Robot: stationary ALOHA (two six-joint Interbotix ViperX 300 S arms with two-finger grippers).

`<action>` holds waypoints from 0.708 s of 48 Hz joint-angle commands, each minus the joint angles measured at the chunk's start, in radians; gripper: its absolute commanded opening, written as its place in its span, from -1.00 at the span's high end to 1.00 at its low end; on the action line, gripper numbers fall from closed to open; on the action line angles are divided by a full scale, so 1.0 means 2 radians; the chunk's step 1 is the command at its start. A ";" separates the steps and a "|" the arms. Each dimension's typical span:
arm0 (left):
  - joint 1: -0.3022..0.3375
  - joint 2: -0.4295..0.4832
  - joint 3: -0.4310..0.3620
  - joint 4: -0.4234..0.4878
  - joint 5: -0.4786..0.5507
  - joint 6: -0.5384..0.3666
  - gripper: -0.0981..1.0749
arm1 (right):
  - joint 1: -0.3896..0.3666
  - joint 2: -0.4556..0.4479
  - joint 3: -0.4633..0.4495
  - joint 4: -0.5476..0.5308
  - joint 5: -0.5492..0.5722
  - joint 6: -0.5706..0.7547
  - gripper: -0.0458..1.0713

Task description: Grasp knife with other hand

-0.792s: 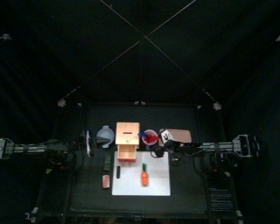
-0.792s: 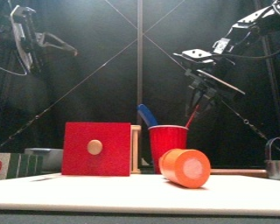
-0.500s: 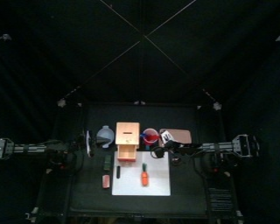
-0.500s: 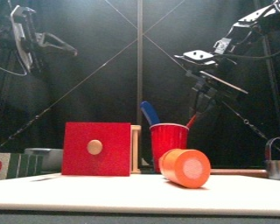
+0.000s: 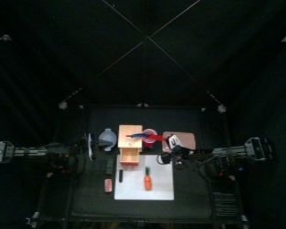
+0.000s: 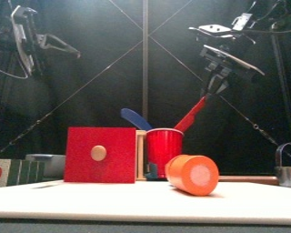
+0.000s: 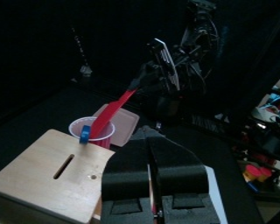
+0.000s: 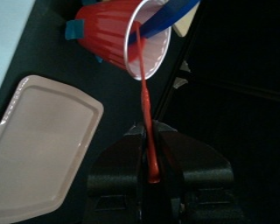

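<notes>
From above, the bench is looking small, and the knife is barely making itself out beside the red cup. From the front, the right tool is closing on the knife's upper end, its lower end hiding inside the cup. The right wrist view is showing both jaws closing on the blade. The left tool is resting with its jaws together.

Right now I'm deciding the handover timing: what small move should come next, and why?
Probably finish closing on the knife, then lift it straight out of the red cup. The right gripper is closing on its upper end, but its lower end sits inside the cup beside the blue utensil. The left gripper hangs far off, so the knife must clear the cup first.
</notes>
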 commanded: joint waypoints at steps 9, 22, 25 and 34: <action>0.002 0.002 -0.008 0.000 -0.005 0.000 0.61 | 0.033 -0.059 -0.005 0.032 0.005 0.002 0.00; 0.002 0.002 -0.013 0.001 -0.004 0.002 0.61 | 0.036 -0.129 0.000 0.110 -0.006 0.007 0.00; 0.001 0.004 -0.014 0.005 -0.005 0.003 0.60 | 0.035 -0.139 0.001 0.143 -0.028 0.033 0.00; -0.002 0.035 -0.030 0.044 -0.005 0.008 0.48 | 0.012 -0.164 0.021 0.179 -0.119 0.183 0.00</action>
